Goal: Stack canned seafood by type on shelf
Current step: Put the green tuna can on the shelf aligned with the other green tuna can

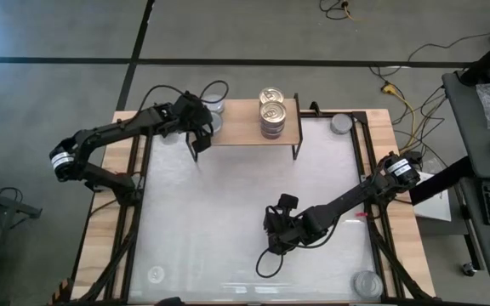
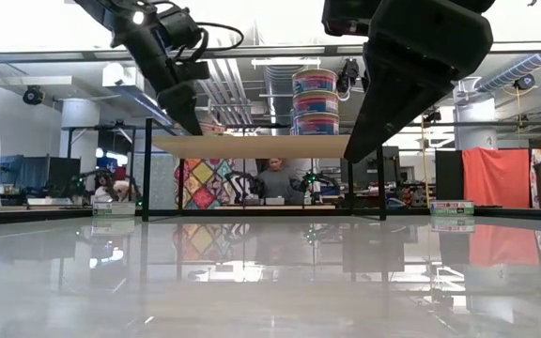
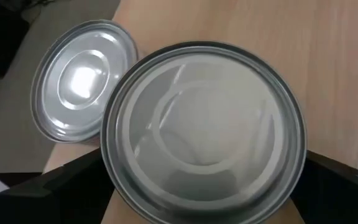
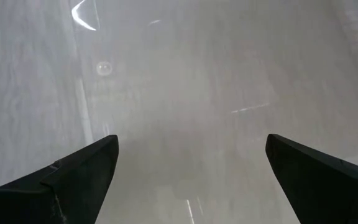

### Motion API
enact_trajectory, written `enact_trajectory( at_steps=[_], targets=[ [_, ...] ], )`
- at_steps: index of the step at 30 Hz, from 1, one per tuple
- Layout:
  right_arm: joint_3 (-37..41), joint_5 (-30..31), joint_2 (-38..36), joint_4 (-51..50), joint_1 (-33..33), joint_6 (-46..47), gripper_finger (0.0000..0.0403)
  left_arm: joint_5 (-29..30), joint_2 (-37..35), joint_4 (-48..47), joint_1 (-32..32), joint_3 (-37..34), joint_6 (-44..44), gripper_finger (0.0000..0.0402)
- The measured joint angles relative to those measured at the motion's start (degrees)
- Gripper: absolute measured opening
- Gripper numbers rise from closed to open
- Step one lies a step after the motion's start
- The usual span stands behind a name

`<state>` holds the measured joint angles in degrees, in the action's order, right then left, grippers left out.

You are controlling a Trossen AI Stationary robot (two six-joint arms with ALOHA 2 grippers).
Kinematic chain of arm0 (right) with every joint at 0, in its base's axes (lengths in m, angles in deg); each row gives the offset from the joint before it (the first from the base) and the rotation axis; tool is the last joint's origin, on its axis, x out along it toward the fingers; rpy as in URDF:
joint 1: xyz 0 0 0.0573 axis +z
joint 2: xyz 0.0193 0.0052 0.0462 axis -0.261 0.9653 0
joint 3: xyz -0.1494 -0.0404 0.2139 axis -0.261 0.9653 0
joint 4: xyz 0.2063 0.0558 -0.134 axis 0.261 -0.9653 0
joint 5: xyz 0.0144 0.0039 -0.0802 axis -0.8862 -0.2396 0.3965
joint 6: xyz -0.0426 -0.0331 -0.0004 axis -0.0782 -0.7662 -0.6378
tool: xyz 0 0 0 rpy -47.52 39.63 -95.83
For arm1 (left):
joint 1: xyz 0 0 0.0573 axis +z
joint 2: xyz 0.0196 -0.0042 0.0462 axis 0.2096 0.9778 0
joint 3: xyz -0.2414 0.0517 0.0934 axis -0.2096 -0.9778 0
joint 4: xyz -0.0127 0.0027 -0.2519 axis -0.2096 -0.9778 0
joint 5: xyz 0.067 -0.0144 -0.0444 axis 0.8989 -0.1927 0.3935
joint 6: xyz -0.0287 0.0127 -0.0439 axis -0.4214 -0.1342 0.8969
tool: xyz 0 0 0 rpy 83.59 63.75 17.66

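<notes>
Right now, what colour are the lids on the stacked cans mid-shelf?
Gold lids on the stacked cans on the shelf; clearest in the high view.

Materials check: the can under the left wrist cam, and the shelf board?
Silver can: looks like metal, a dull grey lid with pressed concentric rings and soft reflections. Shelf: light board with faint grain, probably wood or a wood laminate; thin black legs, likely metal.

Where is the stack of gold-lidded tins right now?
In the high view the stack of gold-lidded tins stands on the shelf, toward its right end, at the table's far edge. The left gripper is at the shelf's left end.
</notes>
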<state>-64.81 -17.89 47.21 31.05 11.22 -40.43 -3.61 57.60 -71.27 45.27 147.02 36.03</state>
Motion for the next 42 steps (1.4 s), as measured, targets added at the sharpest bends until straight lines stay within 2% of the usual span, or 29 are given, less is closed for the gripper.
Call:
enact_trajectory(
  at_steps=[25, 37, 42],
  targets=[
    [0.0, 0.0, 0.0, 1.4, -1.2, -0.2, 0.0400, -2.5, -0.1, -2.3, -0.5, 0.1, 2.2, 0.0399],
    [-1.3, 0.1, -0.2, 1.2, -1.6, -4.0, 0.0400, -2.5, -0.1, -2.7, -0.5, 0.0, 8.2, 0.0400],
    [-3.9, 4.7, -0.5, 1.4, -2.3, -7.1, 0.0400, -2.5, 0.0, -2.5, -0.5, 0.0, 9.2, 0.0400]
  ],
)
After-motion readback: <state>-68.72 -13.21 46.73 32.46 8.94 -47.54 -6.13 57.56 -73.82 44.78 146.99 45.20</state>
